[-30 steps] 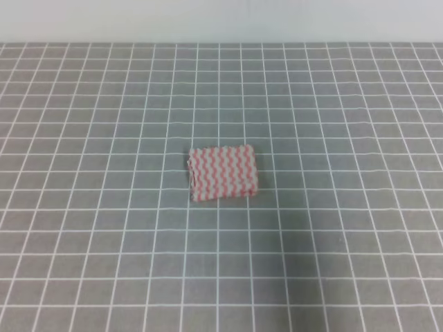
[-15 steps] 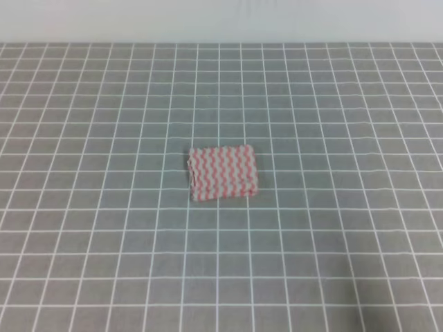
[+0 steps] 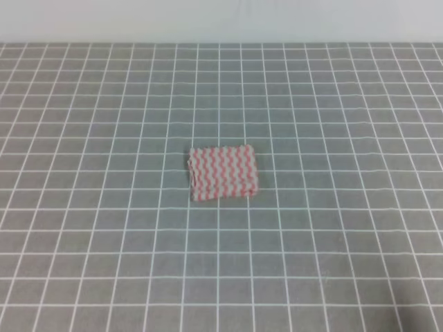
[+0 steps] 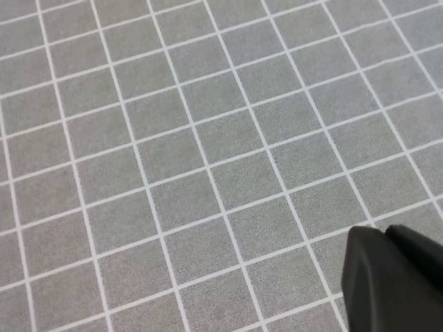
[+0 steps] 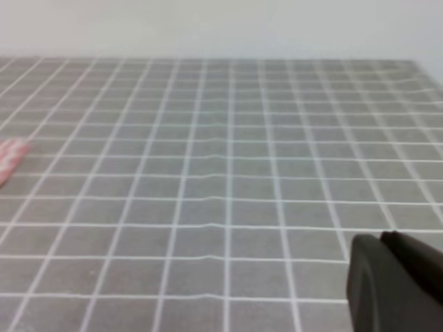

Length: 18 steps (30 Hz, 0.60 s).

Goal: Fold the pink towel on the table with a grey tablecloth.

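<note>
The towel (image 3: 223, 173) lies folded into a small rectangle near the middle of the table (image 3: 346, 104), its stacked layers showing along the left edge; no writing or label can be read on it. In the right wrist view only a pink corner shows, cut off at the left edge. Each wrist view shows just a dark piece of its gripper, left (image 4: 391, 280) and right (image 5: 394, 283), so whether either is open cannot be told; neither holds anything visible.
</note>
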Motion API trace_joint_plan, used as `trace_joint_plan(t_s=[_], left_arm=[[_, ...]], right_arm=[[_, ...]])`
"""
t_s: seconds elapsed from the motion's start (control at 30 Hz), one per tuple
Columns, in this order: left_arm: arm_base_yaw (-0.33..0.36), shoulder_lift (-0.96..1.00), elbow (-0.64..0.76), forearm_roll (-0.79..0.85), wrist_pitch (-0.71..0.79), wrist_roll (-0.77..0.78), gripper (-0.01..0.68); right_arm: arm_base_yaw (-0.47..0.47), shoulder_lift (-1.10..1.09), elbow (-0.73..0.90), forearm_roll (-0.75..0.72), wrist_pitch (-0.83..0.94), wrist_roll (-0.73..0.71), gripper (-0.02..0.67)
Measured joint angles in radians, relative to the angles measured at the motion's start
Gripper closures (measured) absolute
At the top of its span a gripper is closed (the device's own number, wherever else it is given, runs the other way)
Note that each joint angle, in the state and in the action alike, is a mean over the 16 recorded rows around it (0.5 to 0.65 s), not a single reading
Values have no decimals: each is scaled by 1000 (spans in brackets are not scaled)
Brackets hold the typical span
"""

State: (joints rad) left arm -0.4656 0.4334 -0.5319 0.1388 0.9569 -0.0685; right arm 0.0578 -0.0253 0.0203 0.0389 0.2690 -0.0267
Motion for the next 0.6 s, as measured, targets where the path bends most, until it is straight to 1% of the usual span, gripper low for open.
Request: trace_joint_plan(t_s=[0.23, 0.6], left_arm=[[0, 2, 0, 0, 0, 1, 672], [0, 1, 0, 0, 0, 1, 672]], right_arm=[[-36, -8, 4, -21, 17, -11, 666], [-38, -3, -2, -18, 22, -53, 666]])
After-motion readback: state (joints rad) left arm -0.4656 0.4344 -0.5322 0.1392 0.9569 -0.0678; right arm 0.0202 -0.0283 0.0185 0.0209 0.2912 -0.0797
